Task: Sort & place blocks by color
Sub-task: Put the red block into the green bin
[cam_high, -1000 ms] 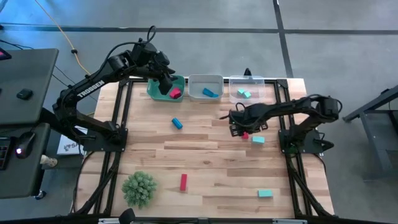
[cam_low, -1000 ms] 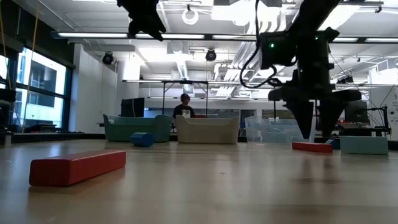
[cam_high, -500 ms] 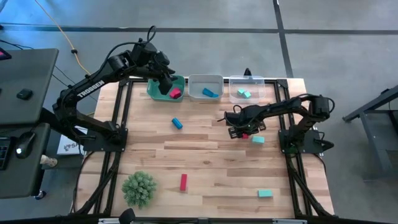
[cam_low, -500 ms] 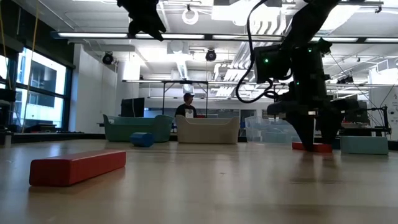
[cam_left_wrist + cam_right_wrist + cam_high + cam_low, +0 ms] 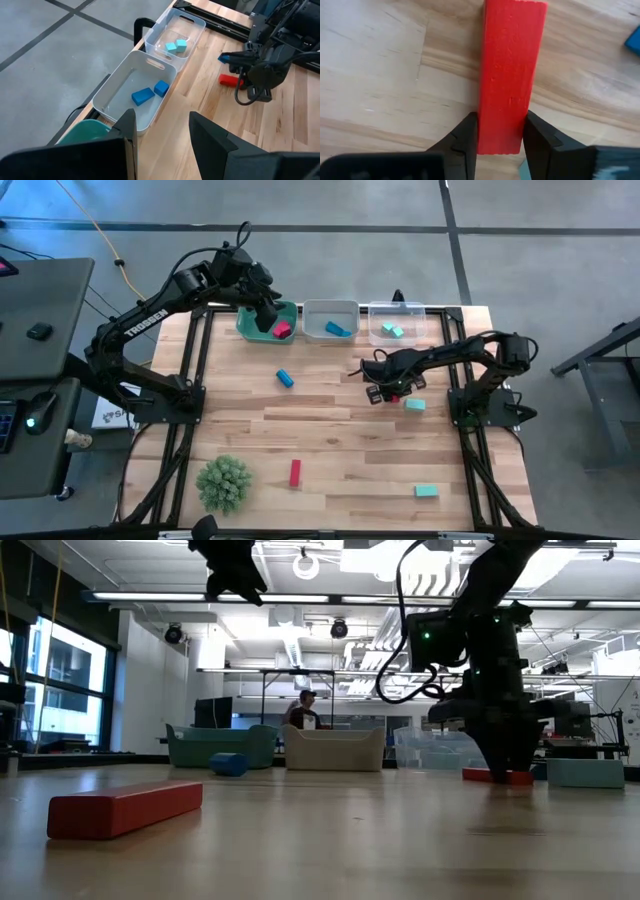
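Red bar (image 5: pixel 511 75): lies flat on the wooden table (image 5: pixel 330 440), near the teal block (image 5: pixel 415 405).
Right gripper (image 5: pixel 500 132): fingers pinch the bar's long sides, set for lifting.
Long axis: runs straight out from the wrist, across the fingers' closing line.
Left gripper (image 5: pixel 162 132): spread, empty, above the green bin (image 5: pixel 250 330), apparently waiting.
Likely destination: green bin, which holds a red block.

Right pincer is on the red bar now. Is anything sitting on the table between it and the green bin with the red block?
Nothing visible. The right pincer grips the red bar. The blue block lies just below the line to the green bin; the left pincer hovers over that bin.
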Robot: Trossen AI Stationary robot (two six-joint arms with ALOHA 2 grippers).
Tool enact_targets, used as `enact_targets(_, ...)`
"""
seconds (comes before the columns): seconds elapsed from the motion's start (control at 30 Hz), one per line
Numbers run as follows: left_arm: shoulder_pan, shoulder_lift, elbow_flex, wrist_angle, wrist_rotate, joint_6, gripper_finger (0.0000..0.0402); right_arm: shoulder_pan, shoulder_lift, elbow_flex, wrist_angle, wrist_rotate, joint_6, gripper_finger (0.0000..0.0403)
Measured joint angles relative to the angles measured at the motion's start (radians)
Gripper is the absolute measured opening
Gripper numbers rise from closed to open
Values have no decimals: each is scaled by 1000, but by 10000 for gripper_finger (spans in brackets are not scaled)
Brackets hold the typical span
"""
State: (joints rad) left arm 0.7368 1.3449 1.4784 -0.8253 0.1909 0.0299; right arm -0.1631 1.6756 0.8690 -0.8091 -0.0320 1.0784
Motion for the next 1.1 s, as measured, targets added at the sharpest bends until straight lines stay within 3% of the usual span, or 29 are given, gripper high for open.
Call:
enact_targets(0.33,0,0,0,0,0,-165,104,1,3,183,-19,35,-162,97)
enact_targets(0.67,0,0,0,9,0,-208,104,-8,2,434,-21,129,-458,97)
enact_targets(1.1,0,0,0,17,4,-601,104,-59,0,675,-9,217,-861,97)
